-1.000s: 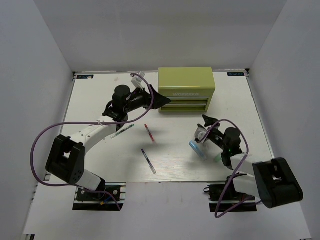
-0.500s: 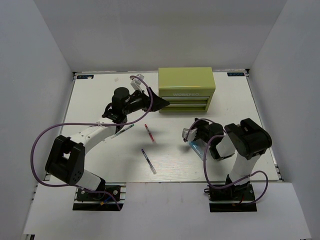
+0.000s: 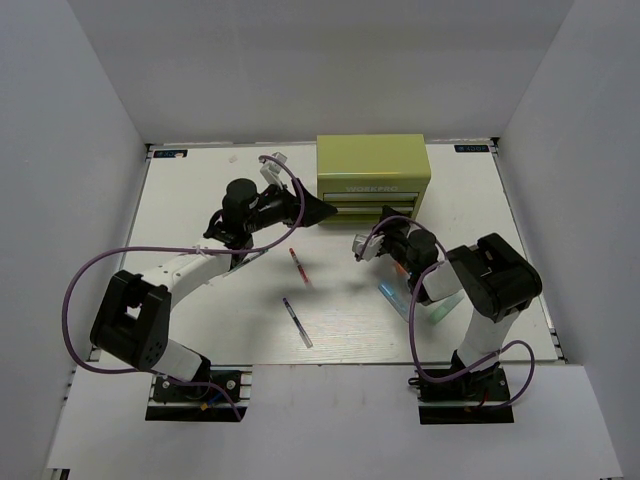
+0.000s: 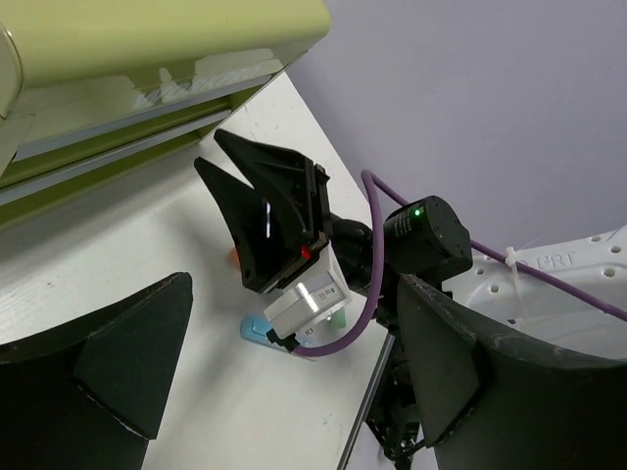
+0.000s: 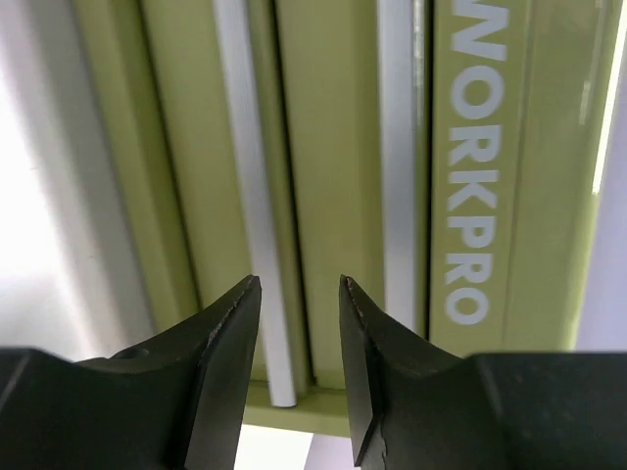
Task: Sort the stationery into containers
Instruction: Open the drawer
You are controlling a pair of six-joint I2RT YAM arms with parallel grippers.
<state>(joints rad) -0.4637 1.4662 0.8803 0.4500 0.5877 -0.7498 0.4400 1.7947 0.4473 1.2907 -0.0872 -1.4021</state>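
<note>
Two arms are mounted at the near edge of a white table that is boxed in by plain pale walls. An olive tool chest is set at the far edge, its drawers facing the arms. A red-tipped pen and a purple-tipped pen are laid mid-table. A blue marker and a pale green stick are laid near the right arm.

Compared with a second ago, the right gripper has been moved from above the blue marker over to the chest's drawer fronts. The left gripper has been kept by the chest's left front corner.

The right gripper's jaws are parted narrowly with nothing between them, and a silver drawer handle is seen just beyond; contact cannot be judged. The left gripper's jaws are spread wide and nothing is held.
</note>
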